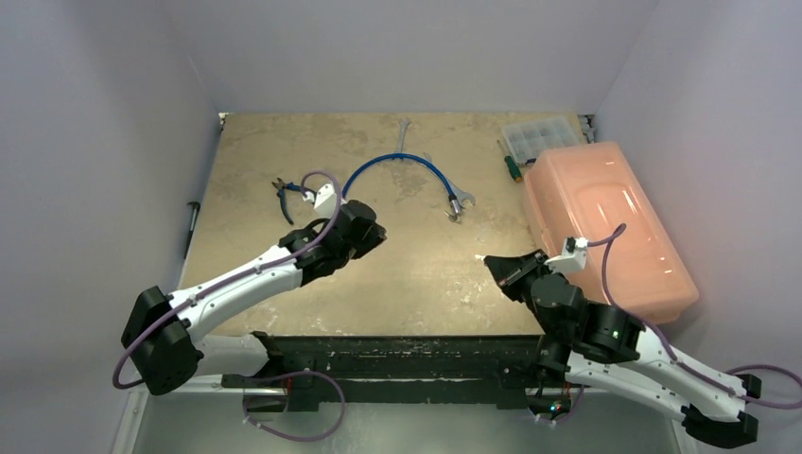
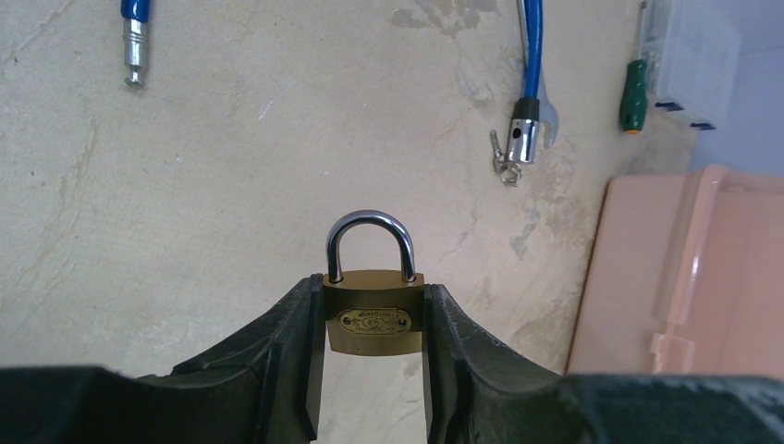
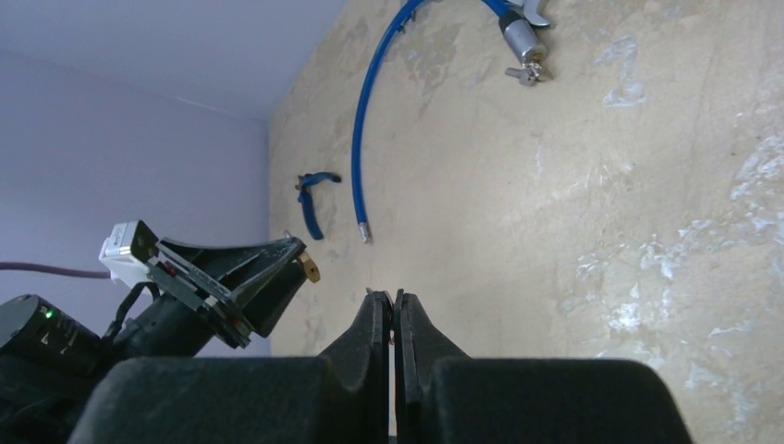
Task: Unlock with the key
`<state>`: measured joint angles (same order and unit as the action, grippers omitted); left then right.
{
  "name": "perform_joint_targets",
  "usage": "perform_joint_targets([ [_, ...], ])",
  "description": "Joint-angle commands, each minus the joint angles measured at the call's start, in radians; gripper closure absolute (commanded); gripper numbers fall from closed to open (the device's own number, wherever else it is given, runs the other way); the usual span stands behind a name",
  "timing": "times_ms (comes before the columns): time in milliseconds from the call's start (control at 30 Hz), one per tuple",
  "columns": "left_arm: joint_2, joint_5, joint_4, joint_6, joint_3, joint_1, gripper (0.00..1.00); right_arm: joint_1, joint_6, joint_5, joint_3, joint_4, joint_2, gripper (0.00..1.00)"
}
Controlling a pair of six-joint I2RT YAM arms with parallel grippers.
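Mottled tabletop [image 1: 407, 284]: our left gripper [image 2: 374, 294] clamps the brass padlock [image 2: 373, 324] by its sides. The right gripper [image 3: 395, 298] is pinched closed. The key [image 2: 504, 169] is held between its fingertips.

I see soft, even light from overhead, bright on the table [image 1: 416, 274], with only faint, diffuse shadows near its middle. The padlock [image 2: 373, 324] shows a hard glint on its shackle. At the bottom of both wrist views the dark foreground is blurred and nearly without detail.
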<state>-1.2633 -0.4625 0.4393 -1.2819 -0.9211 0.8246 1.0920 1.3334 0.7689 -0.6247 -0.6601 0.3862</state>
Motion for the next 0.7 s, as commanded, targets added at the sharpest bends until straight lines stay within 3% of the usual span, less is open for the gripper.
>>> perform_joint_targets([
  [0, 0.064, -0.001, 0.002, -0.162, 0.009, -0.006, 1.0, -0.001, -0.003, 0.041, 0.014, 0.138, 0.043, 1.0],
  [400, 0.265, 0.09, -0.301, -0.385, 0.253, -0.007, 1.0, -0.001, 0.037, 0.049, 0.026, 0.234, 0.112, 1.0],
  [667, 0.245, 0.206, -0.503, -0.466, 0.344, -0.006, 1.0, -0.001, 0.044, 0.029, 0.062, 0.327, 0.147, 1.0],
])
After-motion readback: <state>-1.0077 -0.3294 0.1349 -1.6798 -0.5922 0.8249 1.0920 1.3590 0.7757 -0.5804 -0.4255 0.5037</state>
